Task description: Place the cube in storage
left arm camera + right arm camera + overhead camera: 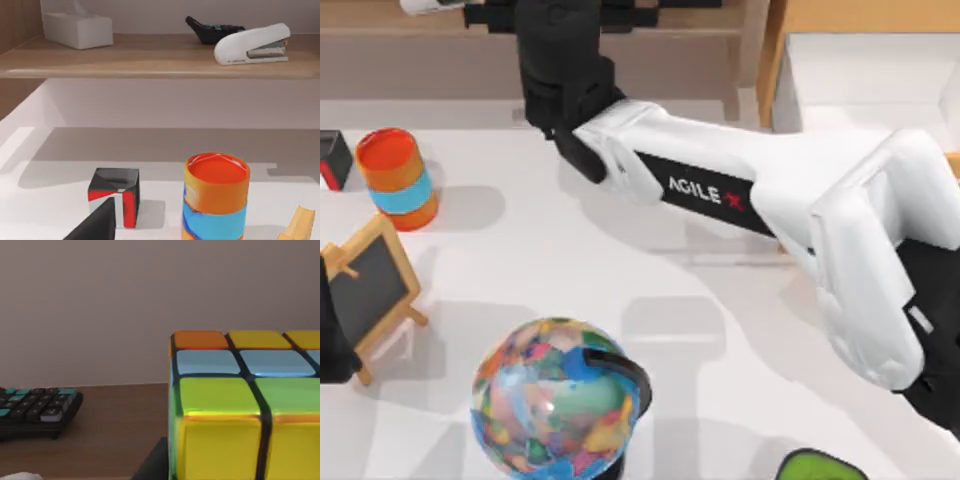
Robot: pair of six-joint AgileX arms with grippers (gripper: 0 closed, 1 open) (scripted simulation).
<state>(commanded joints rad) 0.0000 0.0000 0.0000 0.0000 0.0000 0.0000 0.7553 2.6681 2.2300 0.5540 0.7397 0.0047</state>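
The cube (240, 410), tiled yellow, green, blue and orange with dark gridlines, looms close in the right wrist view, over a brown wooden surface. One dark finger (152, 465) of my right gripper (563, 75) lies against the cube's side, and the gripper is shut on it. My right arm stretches from the right edge to the back left, above the long shelf (440, 45). The storage (860, 75), a light-wood drawer with a white inside, stands open at the back right. My left arm (332, 340) rests at the left edge.
On the table stand a colourful globe (555, 410), an orange-and-blue can (395, 178), a small chalkboard (365, 290) and a black-and-red box (115, 196). The shelf carries a tissue box (77, 30), a stapler (252, 45) and a calculator (35, 407). A green object (820, 468) sits at the front.
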